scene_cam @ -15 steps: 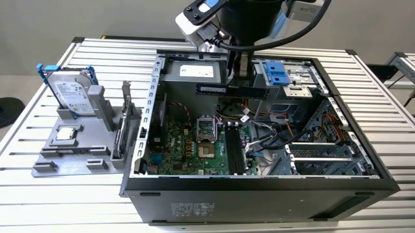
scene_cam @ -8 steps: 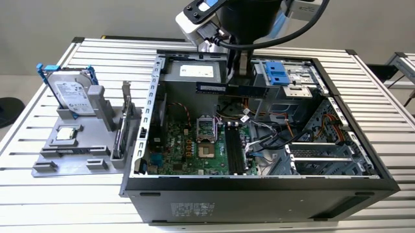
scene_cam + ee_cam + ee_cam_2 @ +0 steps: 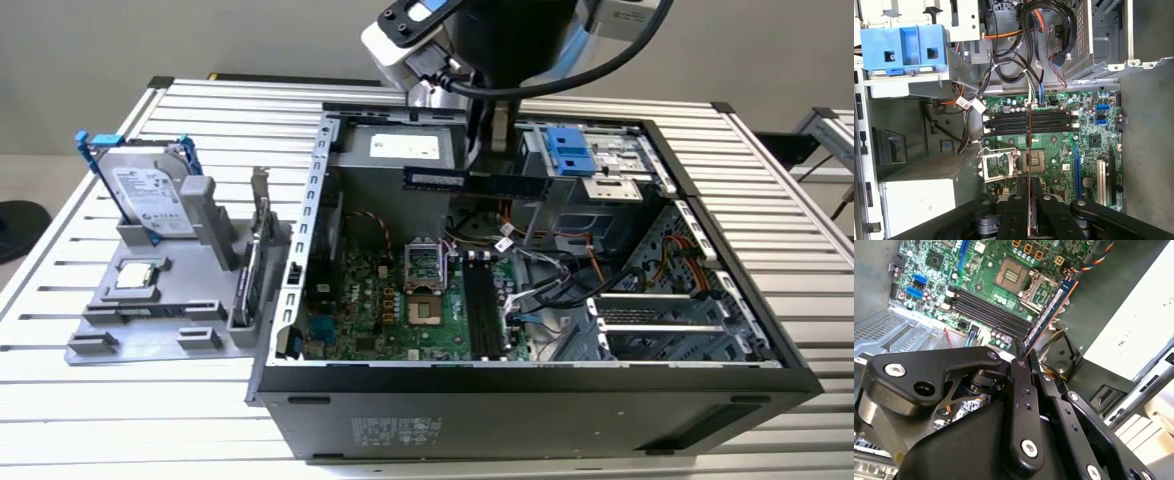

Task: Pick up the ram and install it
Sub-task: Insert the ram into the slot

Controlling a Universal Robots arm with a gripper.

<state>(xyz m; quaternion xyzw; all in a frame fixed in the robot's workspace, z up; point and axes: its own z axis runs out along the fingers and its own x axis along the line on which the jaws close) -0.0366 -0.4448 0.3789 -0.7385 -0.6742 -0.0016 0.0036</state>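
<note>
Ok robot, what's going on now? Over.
Tool shut on the ram stick. Stick up over the board, crosswise to its slots, not in yet. Loose cables close by.

The arm is reaching down from the upper middle of the exterior view. Its dark wrist is pointing almost straight down, and a black cable is looping off it toward the frame's upper right. The gripper is hanging below the wrist, just above the frame's centre, with its tips pointing downward. In both wrist views its black fingers are pinching the ram between them. The stick is jutting out past the fingertips, held near its middle.
</note>
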